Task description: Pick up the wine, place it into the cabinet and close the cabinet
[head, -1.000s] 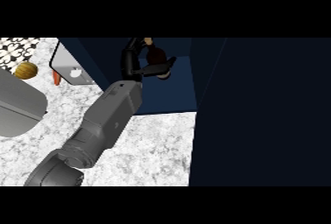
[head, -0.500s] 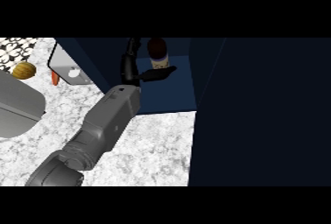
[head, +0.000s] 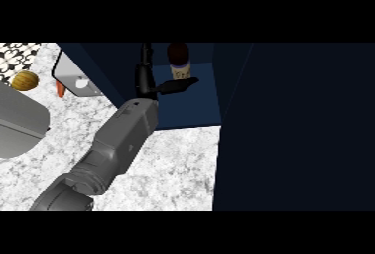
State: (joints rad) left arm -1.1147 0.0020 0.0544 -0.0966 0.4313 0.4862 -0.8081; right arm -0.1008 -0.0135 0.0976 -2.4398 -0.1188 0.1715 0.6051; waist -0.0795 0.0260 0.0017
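The wine bottle (head: 178, 60), dark with a pale label, stands upright inside the dark blue cabinet (head: 192, 110) near its back. My left hand (head: 156, 87) reaches into the cabinet from the lower left on a grey forearm. It is open: its fingers (head: 144, 65) point straight up along the bottle's left side with a gap between, and the thumb (head: 183, 83) sticks out to the right just below the bottle's base. My right hand does not show.
The cabinet's dark door (head: 300, 129) stands open and fills the right side. On the marble counter (head: 176, 168) at the left are a light grey panel (head: 73, 78), an orange ball (head: 25, 80), a small orange object (head: 60, 89) and a grey rounded body (head: 18, 124).
My left hand carried the bottle deeper into the cabinet and a little to the right. Its fingers, curled round the bottle a second ago, have straightened and come off it.
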